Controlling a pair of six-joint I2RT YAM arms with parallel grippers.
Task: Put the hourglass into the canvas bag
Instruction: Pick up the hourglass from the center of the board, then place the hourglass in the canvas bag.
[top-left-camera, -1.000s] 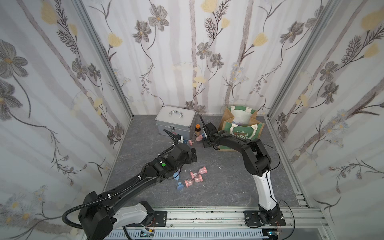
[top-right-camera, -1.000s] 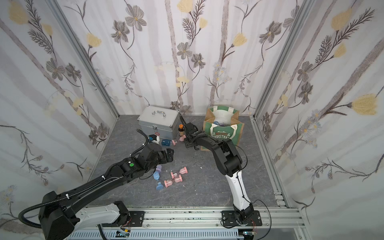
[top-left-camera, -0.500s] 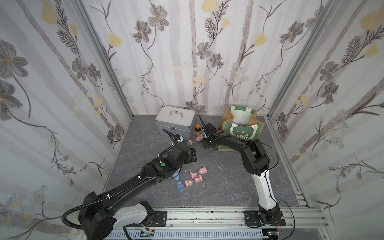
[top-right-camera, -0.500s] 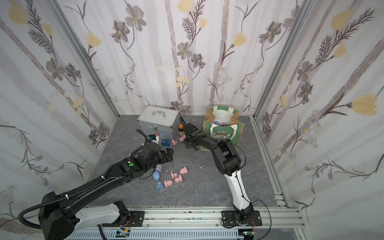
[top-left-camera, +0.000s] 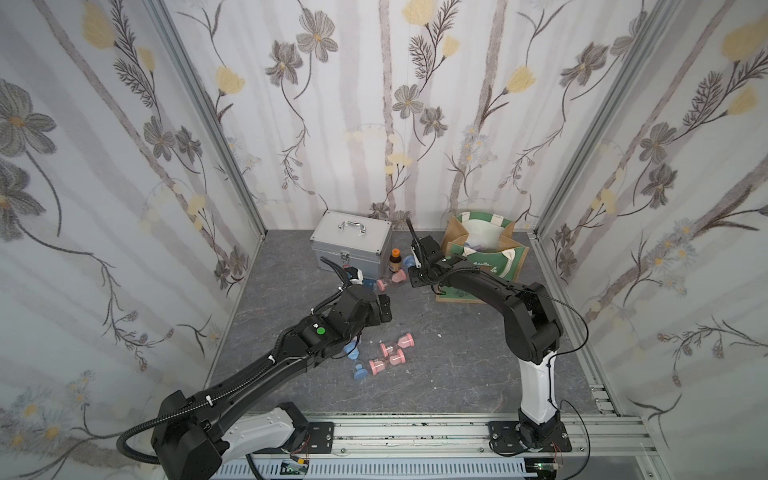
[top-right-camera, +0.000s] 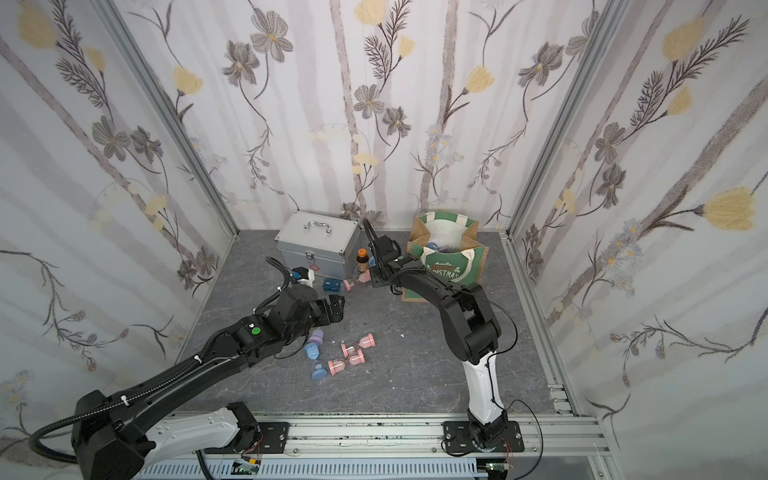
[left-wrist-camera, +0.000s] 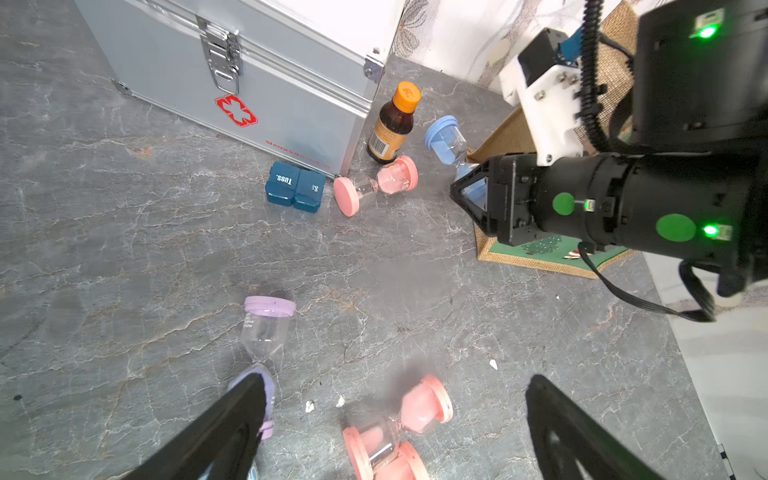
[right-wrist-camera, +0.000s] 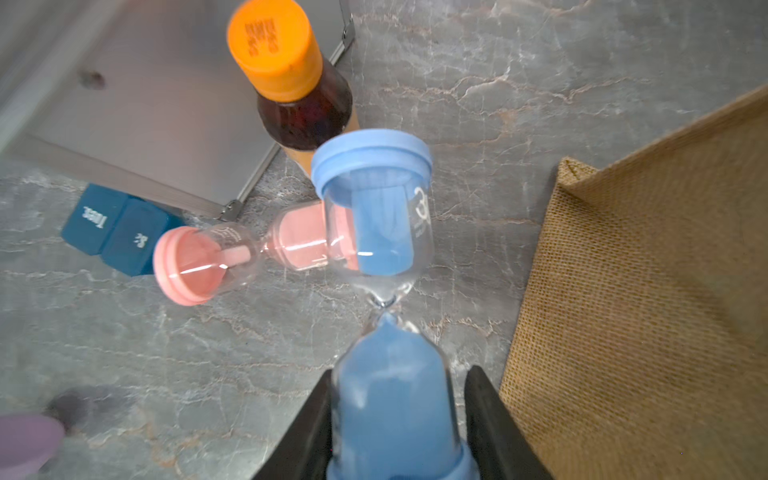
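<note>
Grasping step in hand: right gripper (right-wrist-camera: 395, 399) pinched on the lower bulb of the blue hourglass (right-wrist-camera: 376, 232). The hourglass sits between the jaws, just beside the canvas bag (right-wrist-camera: 644, 299) and outside its side wall. Cannot tell whether it is off the floor. Judged next: raise it above the bag's rim, carry it over the opening, release. Bottle (right-wrist-camera: 291, 83) stands near, on the side away from the bag; avoid brushing it.

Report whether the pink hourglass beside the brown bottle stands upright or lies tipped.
Tipped. The pink hourglass lies on its side on the grey tabletop, caps on edge, next to the upright brown bottle.
</note>
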